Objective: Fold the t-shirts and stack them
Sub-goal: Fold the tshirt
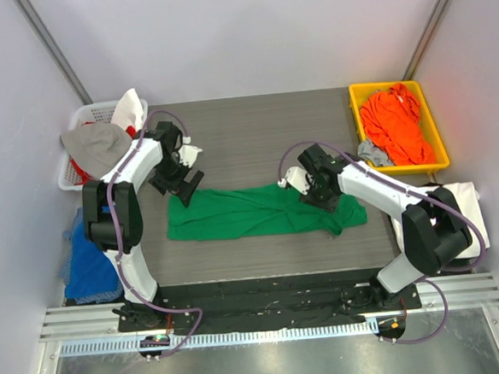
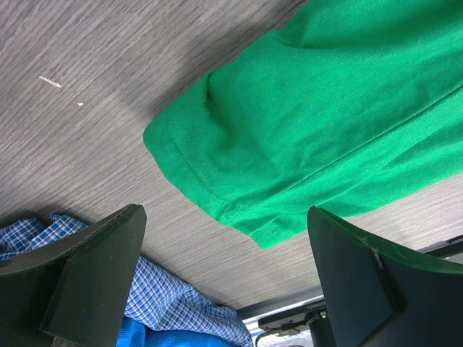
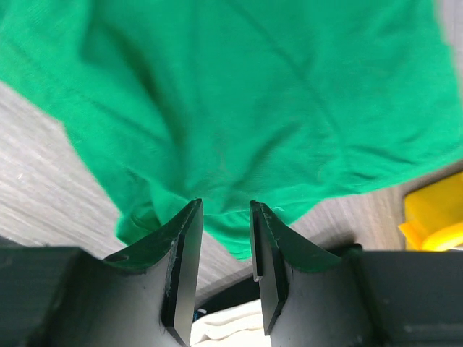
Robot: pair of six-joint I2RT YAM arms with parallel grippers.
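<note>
A bright green t-shirt (image 1: 251, 212) (image 2: 325, 108) (image 3: 253, 87) lies as a long, narrow band across the middle of the table. My left gripper (image 1: 181, 187) (image 2: 224, 213) hangs wide open just above its left end, holding nothing. My right gripper (image 1: 319, 195) (image 3: 226, 206) hovers over the shirt's right end near a bunched corner. Its jaws are open by a narrow gap with nothing between them. An orange t-shirt (image 1: 395, 125) lies crumpled in the yellow bin (image 1: 355, 115) at the back right. A white shirt (image 1: 471, 201) (image 3: 224, 325) lies off the table's right edge.
A white basket (image 1: 70, 175) at the back left holds grey and white cloth. A blue checked cloth (image 1: 87, 258) (image 2: 173, 296) lies off the table's left side. A grey cloth (image 1: 371, 153) lies in the yellow bin. The table (image 1: 254, 135) has grey wood grain.
</note>
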